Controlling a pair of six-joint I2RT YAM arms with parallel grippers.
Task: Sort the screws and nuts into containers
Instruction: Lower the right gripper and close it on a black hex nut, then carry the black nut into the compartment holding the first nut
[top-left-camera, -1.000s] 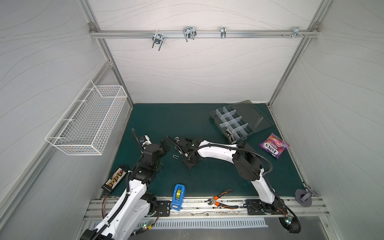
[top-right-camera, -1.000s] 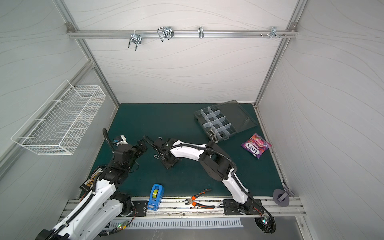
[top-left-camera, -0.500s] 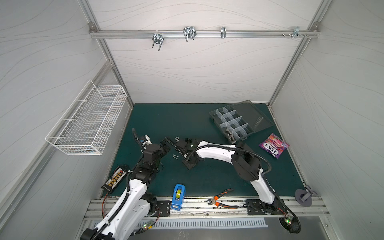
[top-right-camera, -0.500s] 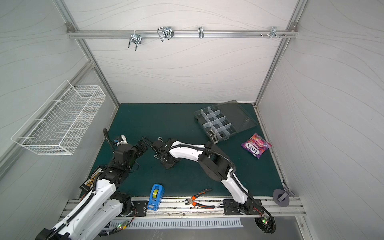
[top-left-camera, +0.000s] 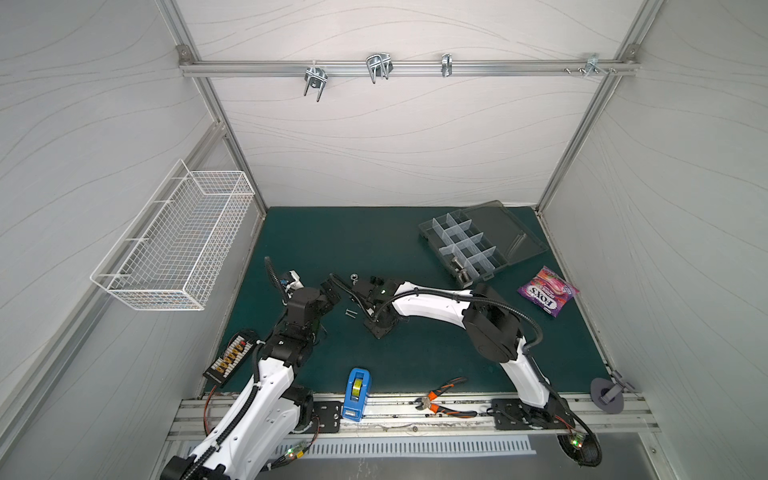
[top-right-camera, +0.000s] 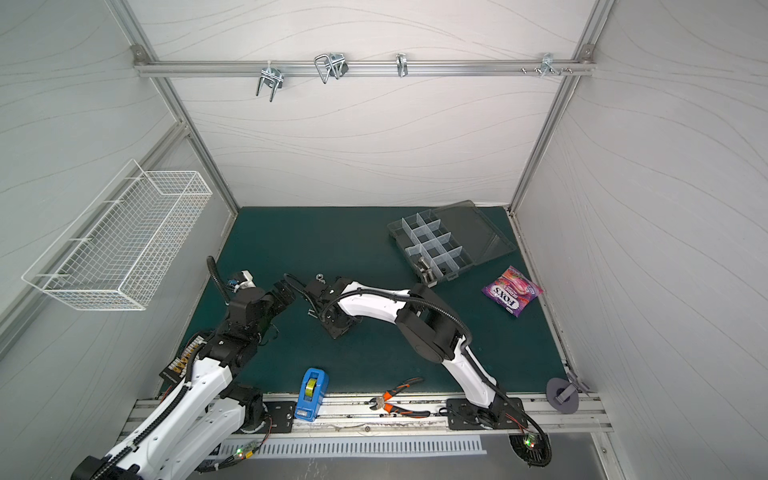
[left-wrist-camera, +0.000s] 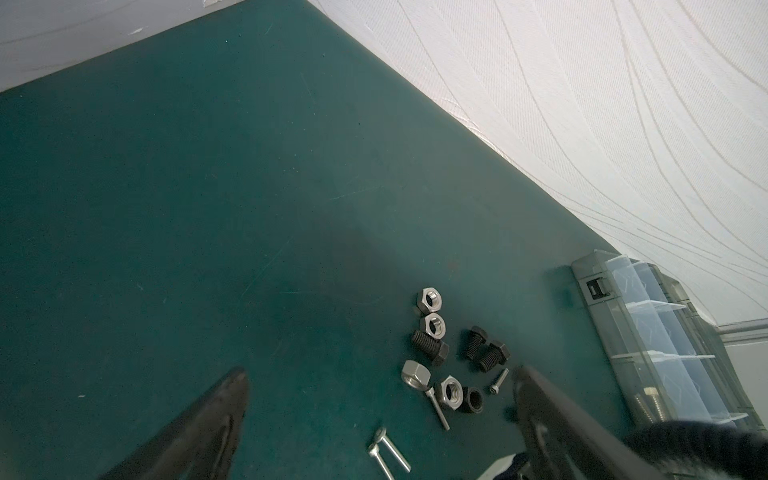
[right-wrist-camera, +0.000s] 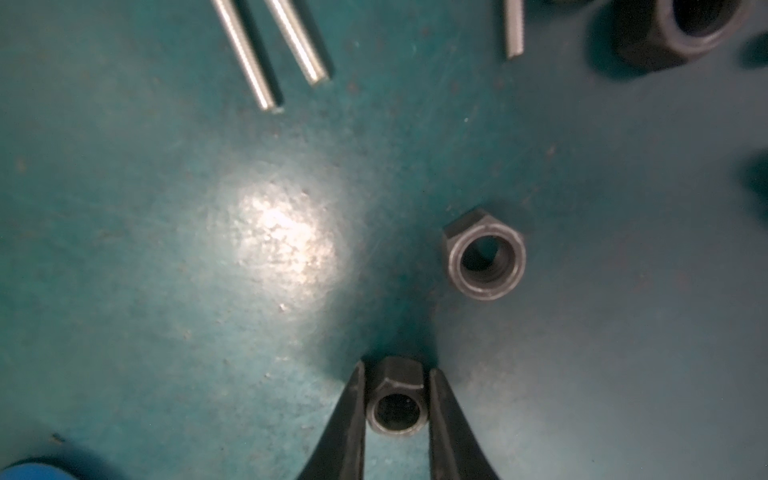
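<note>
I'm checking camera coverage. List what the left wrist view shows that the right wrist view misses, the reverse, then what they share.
Only the left wrist view: the organizer box, silver nuts, black hex bolts and the open left tool. Only the right wrist view: the right tool closed on a black nut, with a second black nut loose beside it. Both: the green mat and two thin silver screws lying side by side.

Bare tabletop (top-left-camera: 353, 241) is left open behind the loose fasteners (left-wrist-camera: 451, 390); passage rightward is blocked by the organizer box (top-left-camera: 465, 243), frontward by the tape dispenser (top-left-camera: 357, 390).
</note>
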